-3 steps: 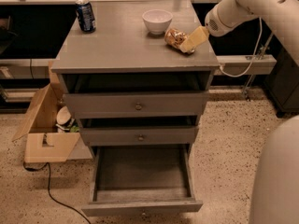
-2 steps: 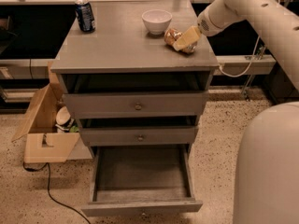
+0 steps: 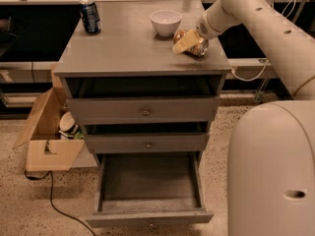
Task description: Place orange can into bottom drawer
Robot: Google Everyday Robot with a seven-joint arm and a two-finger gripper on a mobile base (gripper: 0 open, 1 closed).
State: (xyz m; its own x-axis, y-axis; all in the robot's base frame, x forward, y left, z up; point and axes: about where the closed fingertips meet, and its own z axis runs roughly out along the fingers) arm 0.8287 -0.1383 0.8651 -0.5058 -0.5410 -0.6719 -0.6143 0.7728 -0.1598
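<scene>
The orange can point(image 3: 196, 45) lies on its side on the grey cabinet top point(image 3: 128, 45), near the right edge, just right of a white bowl point(image 3: 165, 21). My gripper point(image 3: 186, 41) comes in from the upper right and its pale yellow fingers point(image 3: 183, 43) lie over the can's left side. The bottom drawer point(image 3: 149, 188) is pulled out and stands open, with nothing showing inside. The two shallower drawers above it are partly open.
A dark blue can point(image 3: 90, 16) stands upright at the back left of the cabinet top. An open cardboard box point(image 3: 45, 134) with items inside sits on the floor left of the cabinet, with a black cable point(image 3: 54, 205) trailing over the speckled floor. My white arm point(image 3: 273, 171) fills the lower right.
My arm has swung left and down, bringing the gripper from the can's right side onto the can. The can has stayed where it was.
</scene>
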